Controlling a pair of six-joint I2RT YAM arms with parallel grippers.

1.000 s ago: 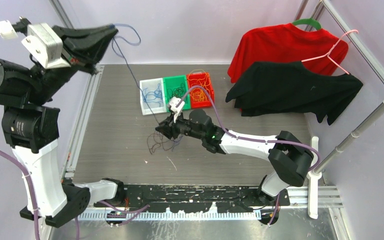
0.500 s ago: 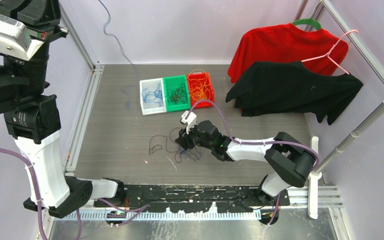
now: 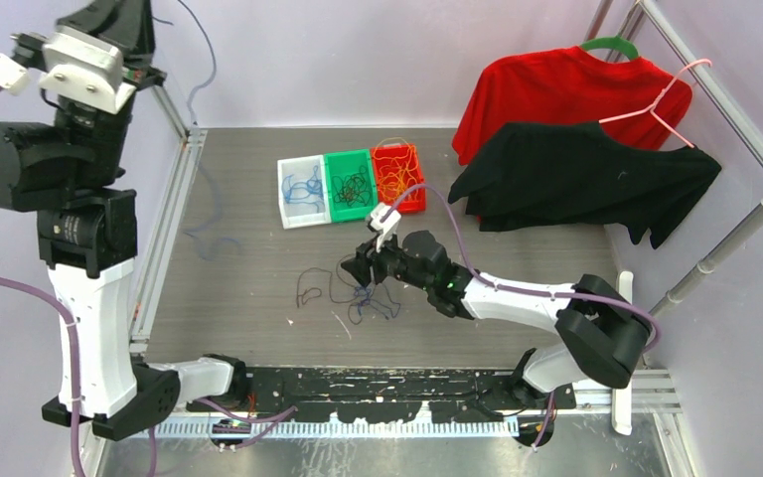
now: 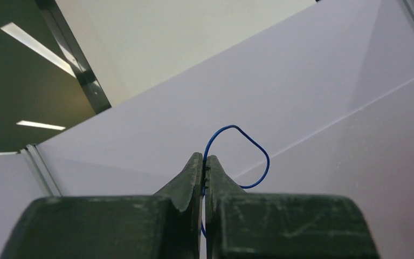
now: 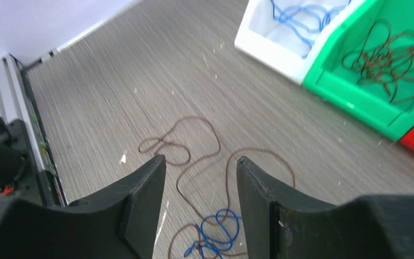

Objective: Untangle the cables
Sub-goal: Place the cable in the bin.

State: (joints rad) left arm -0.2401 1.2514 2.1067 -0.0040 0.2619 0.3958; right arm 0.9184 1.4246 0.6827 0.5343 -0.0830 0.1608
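High at the upper left, my left gripper (image 3: pixel 149 18) is shut on one blue cable (image 3: pixel 211 70), which hangs from it down toward the table's left side. In the left wrist view the fingertips (image 4: pixel 204 160) pinch that blue cable (image 4: pixel 260 152), which loops out beside them. My right gripper (image 3: pixel 360 270) stands open and empty, low over the table's middle. Under it lie a brown cable (image 5: pixel 218 141) in loose loops and a small blue cable knot (image 5: pixel 218 229), with the right gripper (image 5: pixel 199 160) above them. Those loose cables (image 3: pixel 358 296) show from above too.
Three bins stand at the back middle: white (image 3: pixel 303 221) with blue cables, green (image 3: pixel 353 214) with dark ones, red (image 3: pixel 402 207) with orange ones. A red shirt (image 3: pixel 566 94) and a black shirt (image 3: pixel 576 179) hang from a rack (image 3: pixel 715 94) at the right.
The blue cable has pulled free of the clump as my left arm rose and swung left. My right gripper opened, let the clump go on the table and shifted slightly right.
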